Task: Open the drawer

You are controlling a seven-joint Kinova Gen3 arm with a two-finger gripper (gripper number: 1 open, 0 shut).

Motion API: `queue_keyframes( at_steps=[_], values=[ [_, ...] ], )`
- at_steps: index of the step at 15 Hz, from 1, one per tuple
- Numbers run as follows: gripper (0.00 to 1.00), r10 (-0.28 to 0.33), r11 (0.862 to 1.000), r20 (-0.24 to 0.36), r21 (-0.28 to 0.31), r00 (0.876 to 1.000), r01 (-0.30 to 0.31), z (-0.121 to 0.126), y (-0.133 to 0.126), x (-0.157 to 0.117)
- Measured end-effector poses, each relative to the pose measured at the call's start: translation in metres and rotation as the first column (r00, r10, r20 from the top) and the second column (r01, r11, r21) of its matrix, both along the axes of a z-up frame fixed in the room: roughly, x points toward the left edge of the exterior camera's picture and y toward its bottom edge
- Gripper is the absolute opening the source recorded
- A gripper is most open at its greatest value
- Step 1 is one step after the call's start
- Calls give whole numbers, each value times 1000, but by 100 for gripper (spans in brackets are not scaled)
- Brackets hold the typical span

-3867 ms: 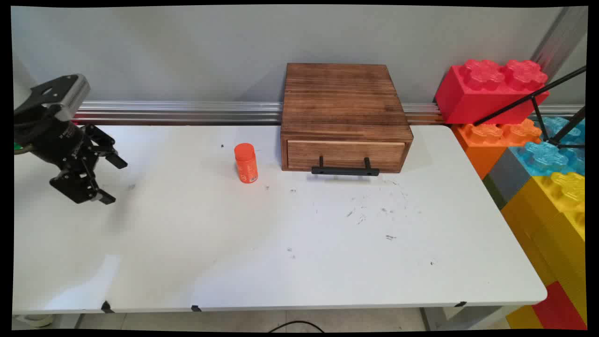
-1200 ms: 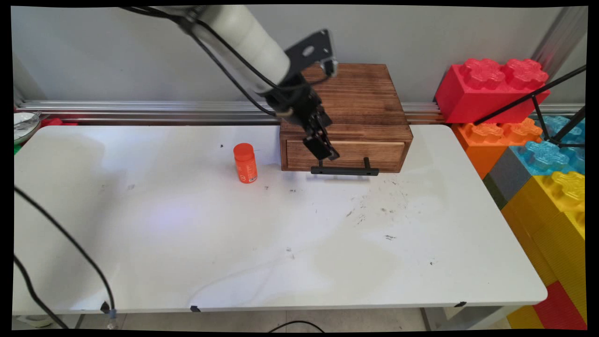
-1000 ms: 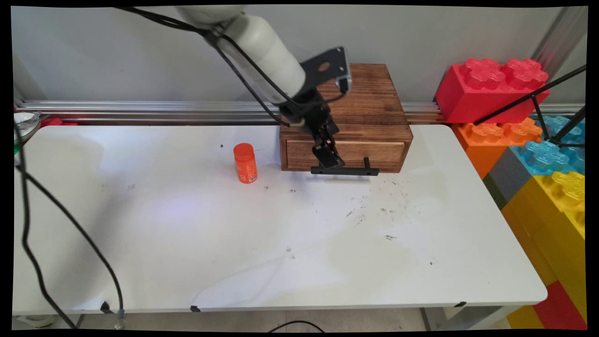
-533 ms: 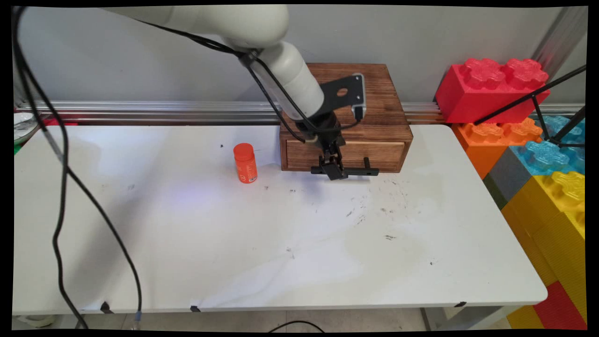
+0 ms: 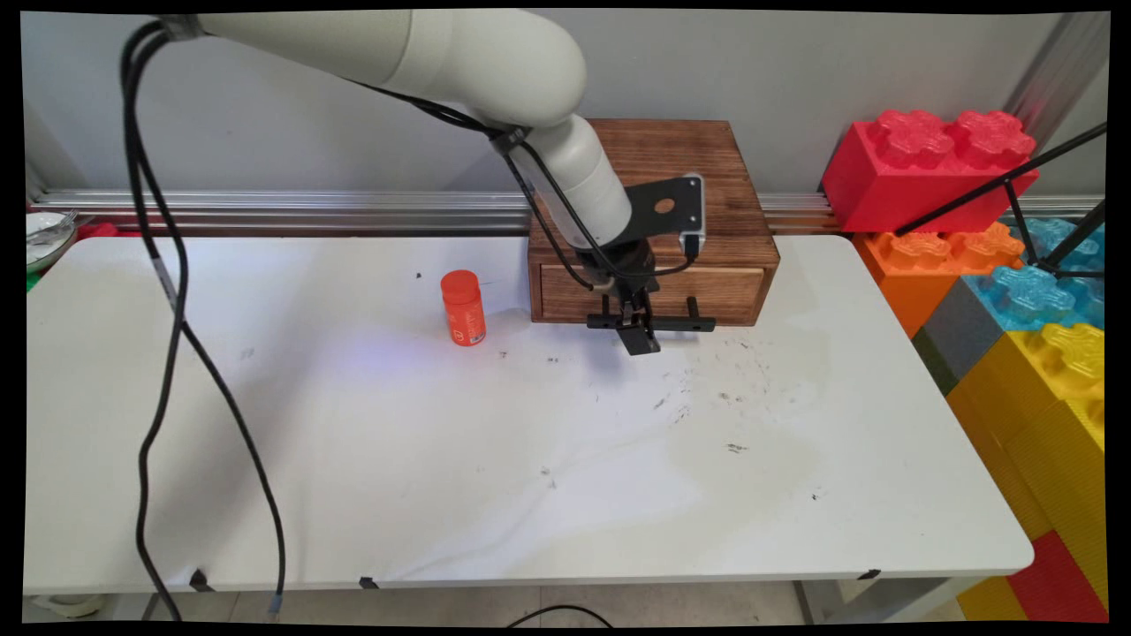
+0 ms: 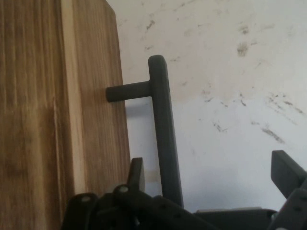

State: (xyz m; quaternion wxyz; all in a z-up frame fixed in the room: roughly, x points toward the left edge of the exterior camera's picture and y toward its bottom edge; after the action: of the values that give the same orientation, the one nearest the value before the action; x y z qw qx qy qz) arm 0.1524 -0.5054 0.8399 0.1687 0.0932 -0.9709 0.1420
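The gripper (image 5: pixel 638 336) has swung across and dropped, its fingers spread wide astride the drawer's handle (image 6: pixel 163 139), gripping nothing.

No text can be read in either view; the orange bottle (image 5: pixel 464 307) left of centre in the main view carries a small pale mark on its side, too small to make out

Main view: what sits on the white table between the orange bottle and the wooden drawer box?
Nothing: bare white table separates the orange plastic bottle from the brown wooden drawer box in the main view.
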Motion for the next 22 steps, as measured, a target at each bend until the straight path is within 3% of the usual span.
queue_keyframes(
  at_steps=[10, 22],
  values=[
    [100, -24, 1000, 37, 9, 999, 23, -27, -9, -6],
    [100, -7, 1000, 30, 12, 1000, 7, -48, -16, -15]
  ],
)
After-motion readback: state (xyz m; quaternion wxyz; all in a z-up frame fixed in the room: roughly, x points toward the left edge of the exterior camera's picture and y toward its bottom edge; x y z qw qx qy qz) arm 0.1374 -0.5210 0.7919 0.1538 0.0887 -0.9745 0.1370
